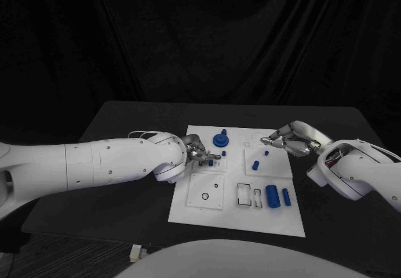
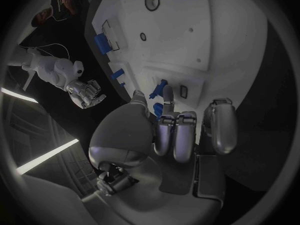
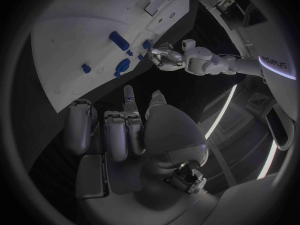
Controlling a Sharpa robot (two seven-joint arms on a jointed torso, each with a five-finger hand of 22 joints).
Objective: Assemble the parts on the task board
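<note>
- White task board (image 1: 236, 213) carries blue parts (image 1: 272, 197) near its right edge.
- Left hand (image 1: 197, 151) pinches a small blue part (image 2: 160, 106).
- Right hand (image 1: 290, 141) is curled, holding nothing.

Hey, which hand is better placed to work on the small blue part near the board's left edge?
Left. The left hand already has its fingertips at that blue part, while the right hand hovers at the task board's far right.

So it's a black table (image 1: 125, 121), dark all over. The only thing sitting right on it is the white board (image 1: 238, 217), roughly in the middle and slightly right, its near edge close to the table's near side, with bare black tabletop all around it.
</note>
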